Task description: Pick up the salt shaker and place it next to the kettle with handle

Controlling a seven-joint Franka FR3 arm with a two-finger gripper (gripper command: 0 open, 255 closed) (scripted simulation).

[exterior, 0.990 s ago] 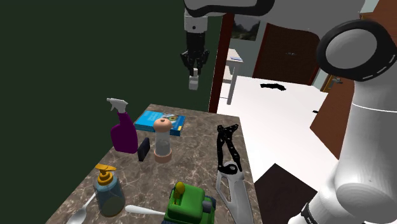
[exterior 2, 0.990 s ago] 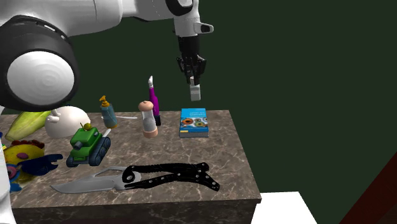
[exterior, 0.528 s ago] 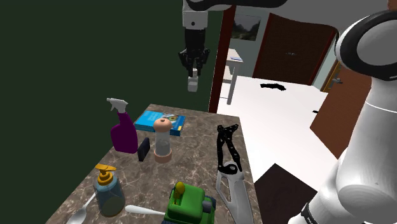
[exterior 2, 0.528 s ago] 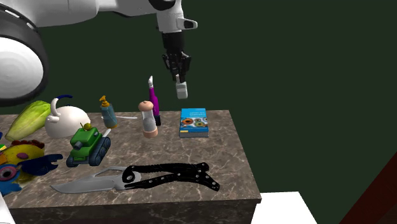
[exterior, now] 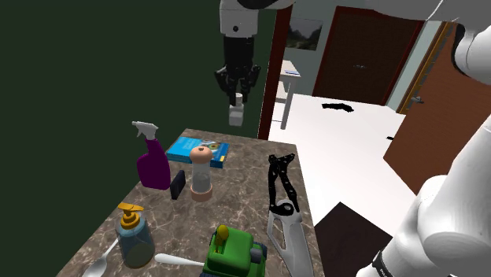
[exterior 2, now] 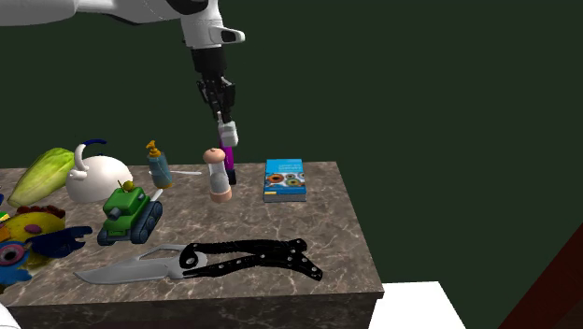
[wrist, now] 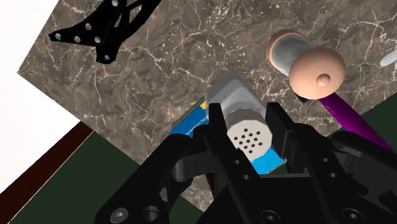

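Observation:
My gripper (exterior: 236, 100) (exterior 2: 224, 120) (wrist: 248, 127) hangs in the air, shut on the salt shaker (exterior: 236, 116) (exterior 2: 228, 135) (wrist: 236, 105), a small pale grey shaker with a perforated cap facing the wrist camera. The shaker hangs upright between the fingers, well above the marble tabletop (exterior 2: 346, 224), over the near end of the blue book (wrist: 189, 125) and close to the pepper mill (exterior 2: 219, 175) (wrist: 316, 70). The white kettle with a handle (exterior 2: 101, 178) stands near the table's left end in the second exterior view, far from the gripper.
A purple spray bottle (exterior: 153, 161) stands by the pepper mill, a soap dispenser (exterior 2: 159, 165) and a green toy tank (exterior 2: 128, 213) lie between shaker and kettle, and a black-handled folding knife (exterior 2: 224, 262) lies along the table's front. Lettuce (exterior 2: 42, 176) and a yellow toy (exterior 2: 28, 238) sit beyond the kettle. The table's edge drops to white floor (exterior: 346, 149).
The gripper has carried the shaker toward the second exterior view's left, from above the blue book to above the pepper mill, and a little lower. Its grip is unchanged.

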